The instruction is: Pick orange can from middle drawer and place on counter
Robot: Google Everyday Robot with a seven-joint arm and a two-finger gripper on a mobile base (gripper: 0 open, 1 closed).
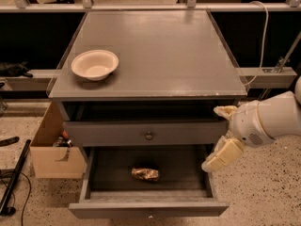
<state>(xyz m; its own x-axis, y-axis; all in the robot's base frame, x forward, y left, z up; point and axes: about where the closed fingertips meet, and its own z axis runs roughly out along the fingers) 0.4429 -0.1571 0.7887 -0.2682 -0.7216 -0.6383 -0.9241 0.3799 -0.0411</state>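
Note:
The orange can (145, 173) lies on its side on the dark floor of the open middle drawer (148, 207), near the centre. The drawer is pulled out at the bottom of the cabinet. The counter (164, 51) is the flat grey top above it. My gripper (212, 138) is at the right front corner of the cabinet, level with the closed drawer front. It is up and to the right of the can and apart from it. Its cream fingers (224, 154) are spread open and hold nothing.
A cream bowl (94, 64) sits on the left of the counter. The closed drawer with a knob (149, 136) is above the open one. A cardboard box (51, 149) stands on the floor at the left, with a black pole (14, 178) beside it.

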